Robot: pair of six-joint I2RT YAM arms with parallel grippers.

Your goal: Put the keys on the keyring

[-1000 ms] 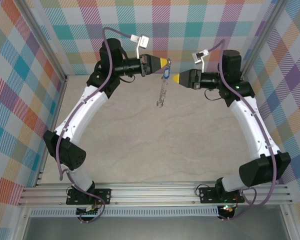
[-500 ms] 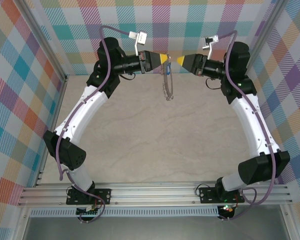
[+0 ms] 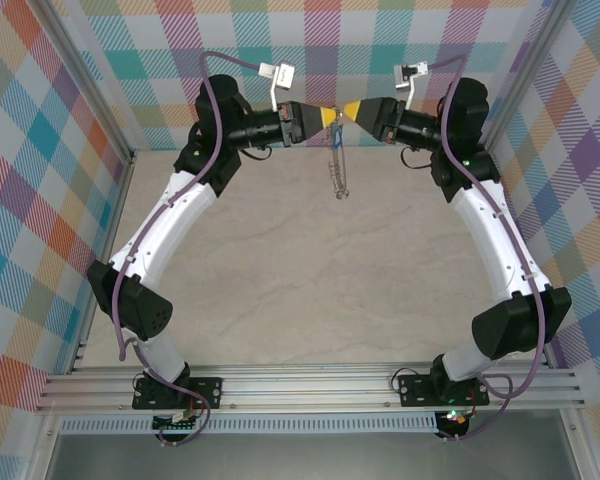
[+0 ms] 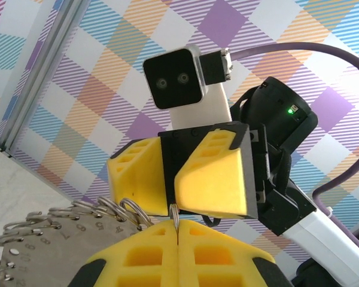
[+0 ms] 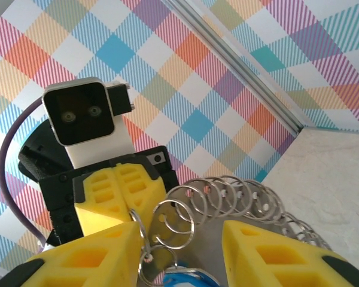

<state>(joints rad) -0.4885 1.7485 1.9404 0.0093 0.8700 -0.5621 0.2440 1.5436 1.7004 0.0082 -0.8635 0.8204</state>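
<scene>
The keyring (image 3: 337, 172) hangs edge-on below the two yellow gripper tips at the back of the table. My left gripper (image 3: 329, 117) is shut on one thin wire loop (image 4: 175, 214) of it. The keyring's grey numbered plate (image 4: 45, 242) with its small split rings hangs down. My right gripper (image 3: 349, 110) faces the left one tip to tip. Its jaws (image 5: 180, 234) stand open around the fringe of loops (image 5: 239, 194). The keys show as a blue tag (image 5: 188, 279) on a small ring between the right fingers (image 5: 96, 251).
The beige tabletop (image 3: 310, 290) lies well below the hanging ring. Checked walls and a metal corner post (image 3: 520, 70) stand close behind both wrists. Purple cables (image 3: 212, 90) loop over each arm.
My right gripper has swung up and toward the back until its tip meets the left gripper's tip, and its jaws have narrowed. The keyring has swung from a slant to hanging nearly straight.
</scene>
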